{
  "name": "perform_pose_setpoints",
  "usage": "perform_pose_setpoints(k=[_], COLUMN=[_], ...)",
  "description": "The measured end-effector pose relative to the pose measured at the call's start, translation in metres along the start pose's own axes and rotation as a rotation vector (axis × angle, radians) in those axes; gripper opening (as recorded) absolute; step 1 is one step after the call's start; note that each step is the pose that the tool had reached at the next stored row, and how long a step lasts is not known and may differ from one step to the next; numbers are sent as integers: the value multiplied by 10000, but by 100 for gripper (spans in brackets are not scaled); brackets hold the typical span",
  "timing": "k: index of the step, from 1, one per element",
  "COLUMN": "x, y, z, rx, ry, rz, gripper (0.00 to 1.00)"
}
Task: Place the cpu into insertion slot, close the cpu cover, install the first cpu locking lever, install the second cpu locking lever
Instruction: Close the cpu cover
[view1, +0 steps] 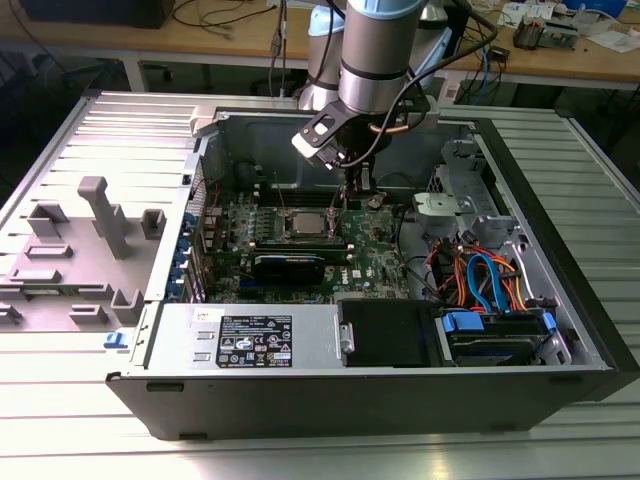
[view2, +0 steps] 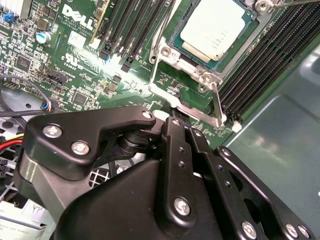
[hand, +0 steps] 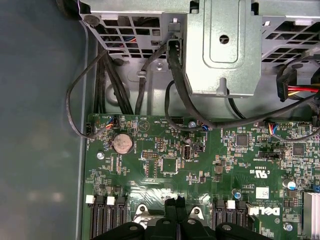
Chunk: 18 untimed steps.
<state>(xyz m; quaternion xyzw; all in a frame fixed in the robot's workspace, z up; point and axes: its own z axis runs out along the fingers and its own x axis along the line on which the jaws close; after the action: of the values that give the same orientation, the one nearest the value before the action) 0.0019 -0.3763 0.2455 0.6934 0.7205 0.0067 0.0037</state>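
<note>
The cpu (view2: 215, 30), a small square chip with a dull silvery top, lies flat in the insertion slot (view2: 252, 17) on the green motherboard (hand: 200, 160); from outside the cpu (view1: 305, 222) shows mid-board. The cpu cover (view2: 200, 114), a thin silvery frame with a window, is swung open away from the slot and stands toward the gripper. My gripper (view2: 182, 127) is shut, its black fingertips (hand: 172, 204) right at the cover's free edge; whether they pinch it I cannot tell. In the exterior view the gripper (view1: 350, 195) hangs just to the cpu's right.
Long black memory slots (view2: 260, 75) flank the slot. A coin battery (hand: 122, 143), black cables (hand: 105, 85) and a metal drive cage (hand: 225, 45) lie beyond the fingers. The case holds a power supply (view1: 250, 340) and blue and orange cables (view1: 480, 280). A grey fixture plate (view1: 80, 250) sits left.
</note>
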Motion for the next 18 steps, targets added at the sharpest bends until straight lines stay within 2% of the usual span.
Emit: perform_pose_setpoints(k=[18], x=[2], y=[-52], z=[0], rx=[0], ry=[0], rz=[0], gripper=[11])
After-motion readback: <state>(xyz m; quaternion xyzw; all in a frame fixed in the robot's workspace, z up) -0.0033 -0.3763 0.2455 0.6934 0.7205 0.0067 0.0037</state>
